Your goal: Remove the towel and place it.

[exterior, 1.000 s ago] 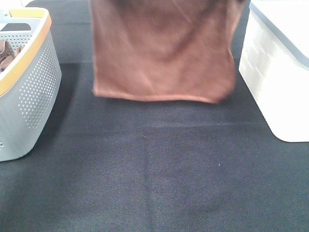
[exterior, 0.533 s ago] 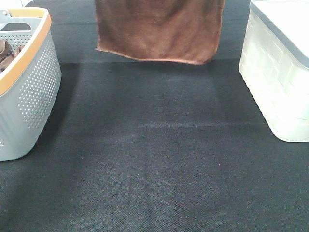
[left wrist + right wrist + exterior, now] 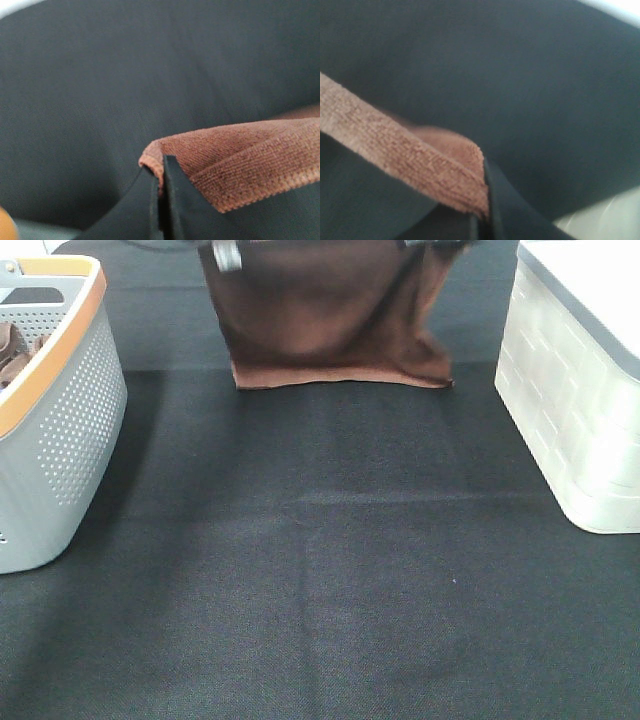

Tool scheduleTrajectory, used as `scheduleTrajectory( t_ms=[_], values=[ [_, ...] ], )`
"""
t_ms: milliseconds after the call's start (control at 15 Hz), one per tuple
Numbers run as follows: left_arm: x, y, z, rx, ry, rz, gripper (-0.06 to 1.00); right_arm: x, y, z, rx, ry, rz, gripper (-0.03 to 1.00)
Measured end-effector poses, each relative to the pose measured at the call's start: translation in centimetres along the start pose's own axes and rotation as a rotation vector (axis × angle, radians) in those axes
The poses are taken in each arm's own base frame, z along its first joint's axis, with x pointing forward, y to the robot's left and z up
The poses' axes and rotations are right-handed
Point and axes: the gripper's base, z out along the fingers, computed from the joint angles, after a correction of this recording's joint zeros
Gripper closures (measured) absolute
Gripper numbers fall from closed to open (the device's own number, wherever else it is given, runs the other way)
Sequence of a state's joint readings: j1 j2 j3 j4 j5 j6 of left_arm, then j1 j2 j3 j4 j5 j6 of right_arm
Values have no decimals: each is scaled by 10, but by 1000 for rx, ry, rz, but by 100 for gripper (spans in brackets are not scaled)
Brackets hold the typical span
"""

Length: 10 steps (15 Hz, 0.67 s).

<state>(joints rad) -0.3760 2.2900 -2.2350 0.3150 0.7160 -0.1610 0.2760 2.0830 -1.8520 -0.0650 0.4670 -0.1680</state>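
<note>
Towel [image 3: 330,315] is up in the air at the far middle of the table, held by its two top corners and hanging as a flat sheet facing the high camera. It sits between the two containers and is clear of both.

Left gripper [image 3: 160,175]: black fingers together, clamped on one towel corner. The hem folds over right at the pinch. In the high view a blurred white tag shows at the towel's top left.

Right gripper [image 3: 484,212]: fingers also together, clamped on the opposite corner. The towel edge runs away from the pinch as a taut band.

The bottom hem is low, at or just on the black tablecloth [image 3: 330,570]. I can't confirm contact from the high view. The bottom right corner kinks outward and the left side hangs straighter. The hem runs roughly level. No white tag visible in either wrist view.

Grey perforated basket [image 3: 70,420] with an orange rim is at the left edge, well apart from the towel, with something brown inside. White lidded bin [image 3: 570,430] is at the right edge, near the towel's right side but not touching. A sliver of it shows in the right wrist view.
</note>
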Motion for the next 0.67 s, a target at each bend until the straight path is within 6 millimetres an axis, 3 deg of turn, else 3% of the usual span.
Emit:
scheduleTrajectory(
  t_ms=[400,667],
  values=[
    [40,-13,-8,128,447,-31,94,32,17,-8,-172,370,112,97],
    [44,-13,-11,138,505,-29,94,39,24,-14,-239,479,143,97]
  ],
)
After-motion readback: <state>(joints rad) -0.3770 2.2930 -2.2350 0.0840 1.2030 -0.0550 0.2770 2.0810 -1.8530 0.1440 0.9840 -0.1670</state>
